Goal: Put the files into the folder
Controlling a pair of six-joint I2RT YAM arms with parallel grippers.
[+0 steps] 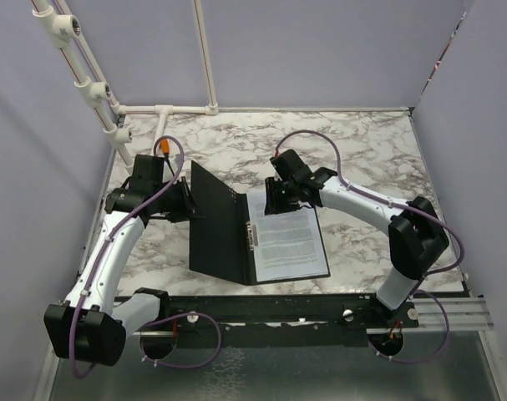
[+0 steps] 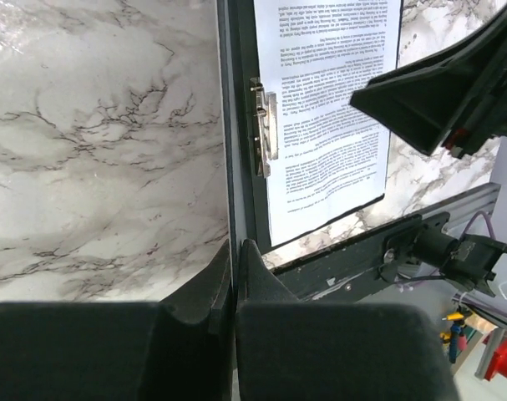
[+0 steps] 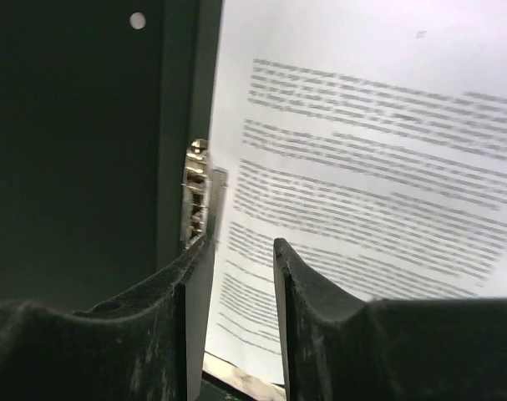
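Note:
The folder lies open on the marble table, black inside up. Its left cover is tilted up off the table. My left gripper is shut on the far edge of that cover; the left wrist view shows the cover edge-on between my closed fingertips. The files, white printed sheets, lie flat on the right half beside the metal spine clip. My right gripper hovers over the files' far end, open and empty, just right of the clip.
White pipe frame stands at the back left corner. Purple walls close in the table on three sides. A black rail runs along the table's near edge. The right arm's elbow is at the right.

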